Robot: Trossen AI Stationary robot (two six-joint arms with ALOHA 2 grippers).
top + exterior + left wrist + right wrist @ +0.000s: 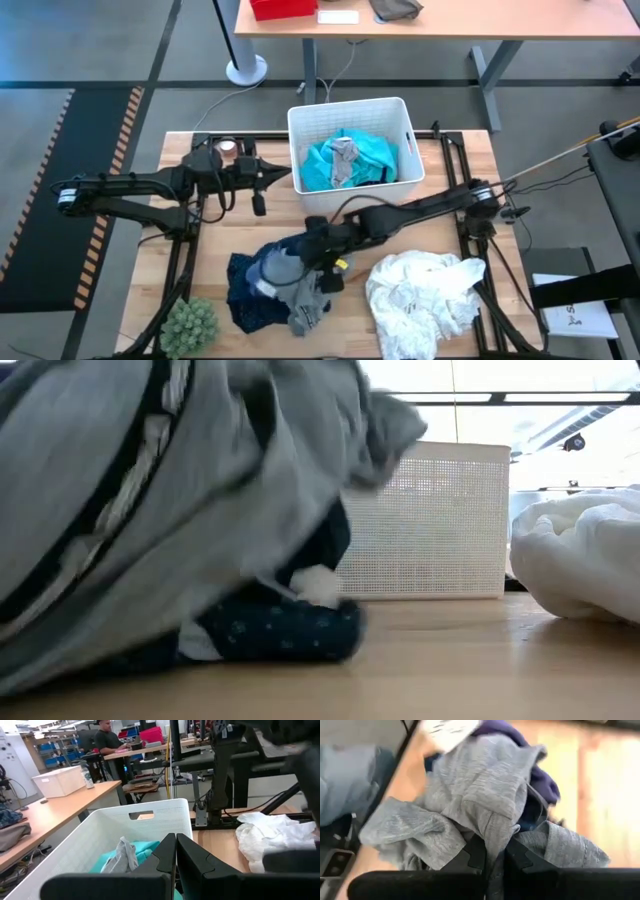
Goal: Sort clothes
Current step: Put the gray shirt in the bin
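Right claw is pinched on the grey garment, which lies bunched over the navy patterned garment near the front of the wooden desk. Left claw, its fingers pressed together and holding nothing, hovers just beside the left wall of the white bin.

That white perforated plastic bin stands at the back middle of the desk. Inside it lies a teal garment with a small grey piece of fabric on top. A large white garment sits crumpled on the desk to the right of the grey one, apart from it. A green spiky plant stands at the front left corner.

No writing can be read on the clothes or bin.

Beyond the desk is a workshop room with a grey floor, long wooden tables, another white bin on one of them, and a seated person far back
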